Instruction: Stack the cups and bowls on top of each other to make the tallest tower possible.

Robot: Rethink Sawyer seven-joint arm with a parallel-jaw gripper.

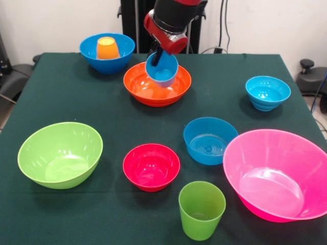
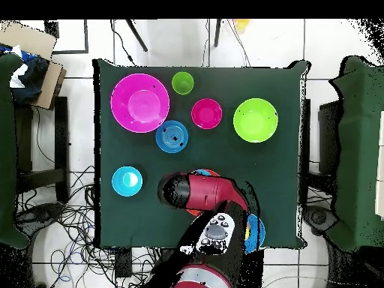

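Fingers point(image 1: 159, 56) are gripping the light blue cup point(image 1: 162, 70), tilting over the orange bowl point(image 1: 157, 84); releasing it crooked risks toppling.

Red and black arm point(image 1: 171, 23) with rounded glossy joints and dark fingers point(image 1: 156, 56).

This looks like a robotics lab or test room. A table point(image 2: 112, 210) covered in dark green cloth stands on a white tiled floor point(image 2: 75, 45), with loose cables point(image 2: 67, 217) trailing across the tiles beside it. A cardboard box point(image 2: 34, 52) sits in one corner, dark equipment stands flank the table, and the wall point(image 1: 265, 25) behind is plain white.
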